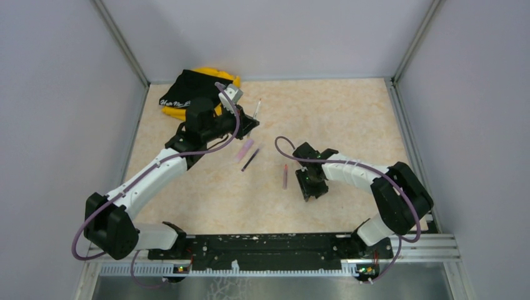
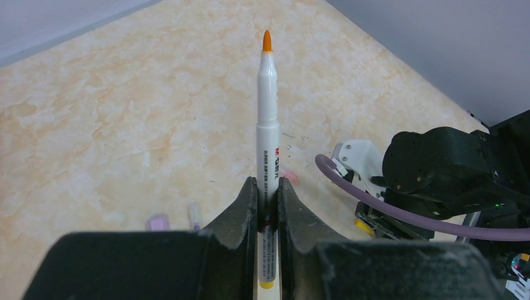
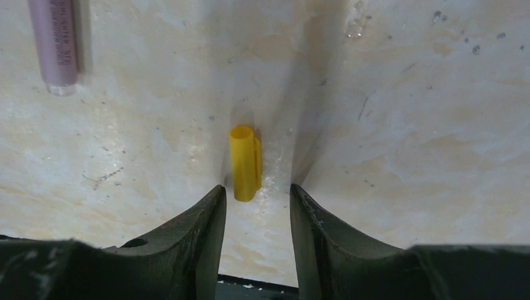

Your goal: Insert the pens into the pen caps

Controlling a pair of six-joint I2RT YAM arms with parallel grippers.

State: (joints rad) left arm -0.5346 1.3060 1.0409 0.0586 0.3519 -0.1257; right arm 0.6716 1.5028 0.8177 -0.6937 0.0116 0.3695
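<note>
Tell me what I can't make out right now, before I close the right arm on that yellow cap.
1. Top view: the yellow cap is hidden under the right gripper.
2. Right wrist view: the pinkish pen is cut off by the top edge.
3. Left wrist view: the lilac cap is half behind the left gripper.

White pen (image 2: 267,125), orange tip; yellow cap (image 3: 244,164); pinkish pen (image 3: 56,44); black pen (image 1: 250,160); lilac cap (image 1: 244,149); beige marbled table (image 1: 337,125).

We see white shells and black joints on the left arm (image 1: 147,178) and right arm (image 1: 350,170), purple cables (image 2: 400,214), and dark scuffed fingers (image 3: 194,237) on the right gripper (image 3: 256,190).
</note>
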